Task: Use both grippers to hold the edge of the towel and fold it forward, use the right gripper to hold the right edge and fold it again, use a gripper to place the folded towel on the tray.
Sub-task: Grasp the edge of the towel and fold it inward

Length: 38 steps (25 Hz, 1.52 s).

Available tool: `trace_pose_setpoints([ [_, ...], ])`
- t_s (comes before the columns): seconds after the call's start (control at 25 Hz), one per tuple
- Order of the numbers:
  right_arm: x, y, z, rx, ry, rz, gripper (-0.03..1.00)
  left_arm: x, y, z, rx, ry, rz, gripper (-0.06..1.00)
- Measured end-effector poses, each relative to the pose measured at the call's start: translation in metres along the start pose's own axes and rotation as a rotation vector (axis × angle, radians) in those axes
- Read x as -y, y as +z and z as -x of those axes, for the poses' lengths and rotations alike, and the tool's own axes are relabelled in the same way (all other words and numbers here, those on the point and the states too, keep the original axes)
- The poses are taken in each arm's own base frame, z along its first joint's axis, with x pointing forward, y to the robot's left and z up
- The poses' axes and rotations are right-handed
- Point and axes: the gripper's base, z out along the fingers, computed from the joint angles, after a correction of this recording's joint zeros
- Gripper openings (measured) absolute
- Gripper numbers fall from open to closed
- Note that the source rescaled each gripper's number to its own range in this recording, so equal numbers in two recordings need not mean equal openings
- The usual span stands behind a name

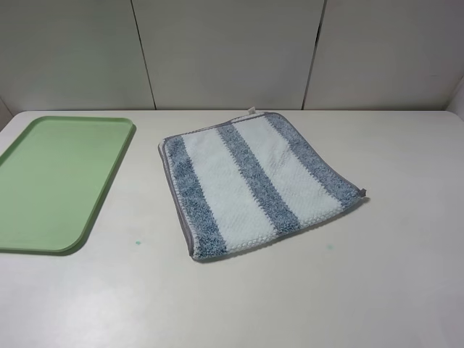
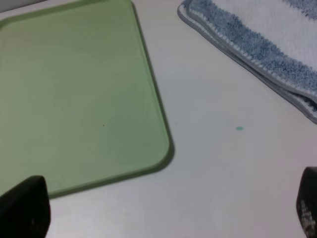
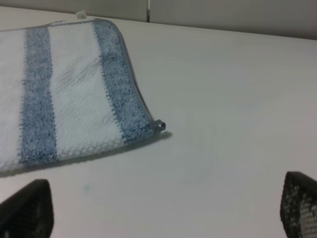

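The striped white and blue-grey towel point(image 1: 254, 181) lies flat on the white table, right of the pale-green tray point(image 1: 58, 181). Its grey hem point(image 1: 176, 197) runs along the left side and a small white tag point(image 1: 251, 111) sticks out at the far edge. In the left wrist view the towel point(image 2: 267, 44) shows two stacked hems at its edge, with the tray point(image 2: 74, 89) beside it. The left gripper point(image 2: 166, 208) is open and empty above the table near the tray's corner. The right gripper point(image 3: 163, 208) is open and empty, short of the towel's point(image 3: 64, 99) near right corner. Neither gripper shows in the exterior view.
A small green speck point(image 1: 135, 242) marks the table between tray and towel. Grey wall panels point(image 1: 232, 51) close off the far side. The tray reaches the table's left edge.
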Motion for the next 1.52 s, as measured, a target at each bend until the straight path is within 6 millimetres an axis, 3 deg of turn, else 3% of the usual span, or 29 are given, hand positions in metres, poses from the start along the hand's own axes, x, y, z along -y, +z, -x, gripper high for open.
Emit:
trace_pose_setpoints([
  [0.84,0.001,0.000,0.000,-0.004,0.016,-0.006,1.00,0.000,0.000,0.000,0.000,0.000,0.000,1.00],
  [0.96,0.002,0.006,0.009,-0.055,0.073,-0.011,1.00,-0.001,0.002,0.003,-0.025,-0.002,-0.005,1.00],
  [1.16,0.005,0.024,0.039,-0.183,0.181,-0.017,1.00,-0.007,0.008,0.032,-0.121,-0.009,-0.025,1.00],
  [1.28,0.008,0.040,0.061,-0.256,0.232,-0.025,1.00,-0.013,0.015,0.058,-0.188,0.002,-0.041,1.00],
  [1.52,0.014,0.081,0.104,-0.387,0.330,-0.050,1.00,-0.025,0.047,0.111,-0.272,0.088,-0.084,0.99],
])
